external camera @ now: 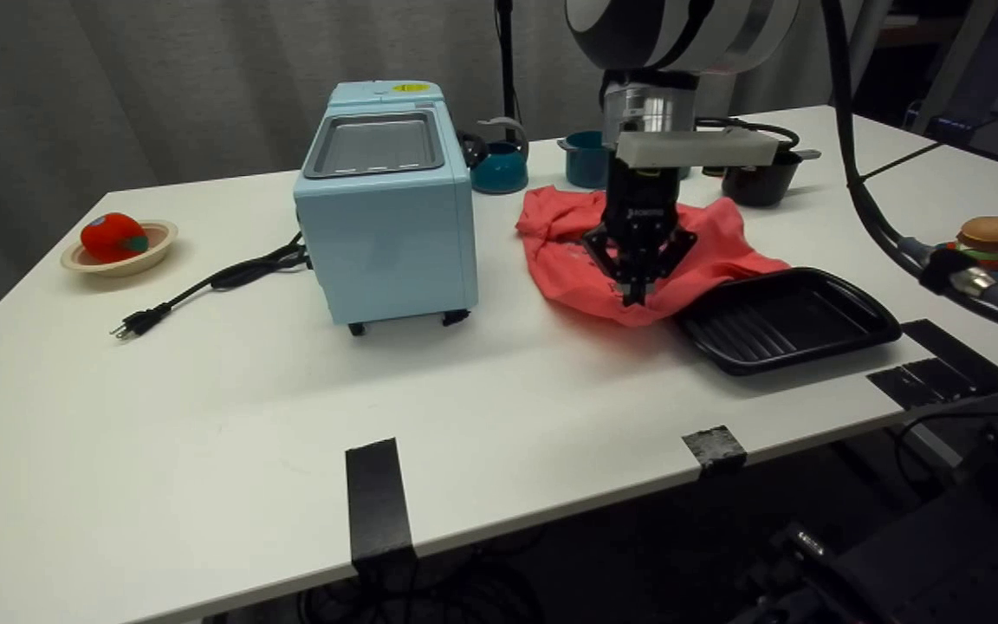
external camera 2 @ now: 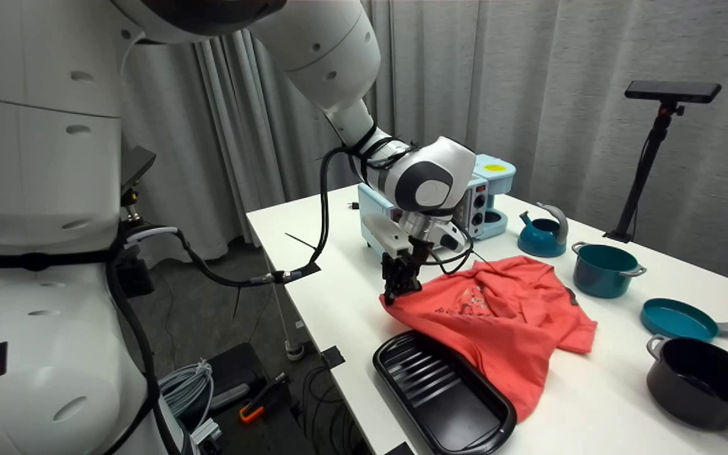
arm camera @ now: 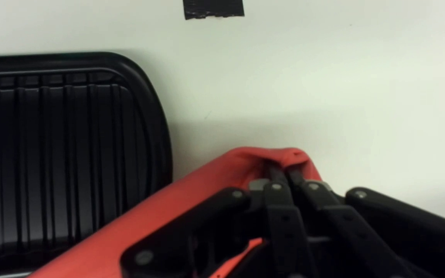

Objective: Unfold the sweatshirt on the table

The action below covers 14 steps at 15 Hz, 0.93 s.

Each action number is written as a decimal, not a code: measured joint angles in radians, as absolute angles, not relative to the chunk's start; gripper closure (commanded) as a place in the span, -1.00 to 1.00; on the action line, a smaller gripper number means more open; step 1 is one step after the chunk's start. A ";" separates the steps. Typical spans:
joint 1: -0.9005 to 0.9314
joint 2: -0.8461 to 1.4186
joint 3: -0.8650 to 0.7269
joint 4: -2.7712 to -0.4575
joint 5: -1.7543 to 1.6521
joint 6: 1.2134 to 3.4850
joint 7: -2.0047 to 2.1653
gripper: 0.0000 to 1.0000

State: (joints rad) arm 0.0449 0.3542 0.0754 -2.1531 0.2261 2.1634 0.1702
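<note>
A coral-red sweatshirt (external camera: 716, 230) lies bunched on the white table, with dark print in an exterior view (external camera 2: 497, 328). My gripper (external camera: 635, 293) points down at its front edge; it also shows at the sweatshirt's corner in an exterior view (external camera 2: 391, 298). In the wrist view the gripper (arm camera: 286, 172) has its fingertips nearly together with a pinched fold of the sweatshirt (arm camera: 122, 231) between them. The held edge looks slightly above the table. The rest of the fabric is rumpled, with folds toward the back. The arm hides part of it.
A black ridged tray (external camera: 811, 312) touches the sweatshirt's side, which overlaps its rim. A light-blue toaster oven (external camera: 386, 234) stands beside it. A teal kettle (external camera 2: 541, 240), teal pot (external camera 2: 604, 278), teal pan (external camera 2: 677, 318) and black pot (external camera 2: 686, 385) stand behind.
</note>
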 measured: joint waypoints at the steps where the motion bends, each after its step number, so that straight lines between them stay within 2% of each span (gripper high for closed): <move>1: 0.047 0.354 0.076 -2.153 0.234 2.167 0.173 0.38; 10: 0.044 0.331 0.066 -2.106 0.270 2.270 0.169 -0.96; 14: 0.032 0.311 0.038 -2.049 0.256 2.289 0.134 -1.00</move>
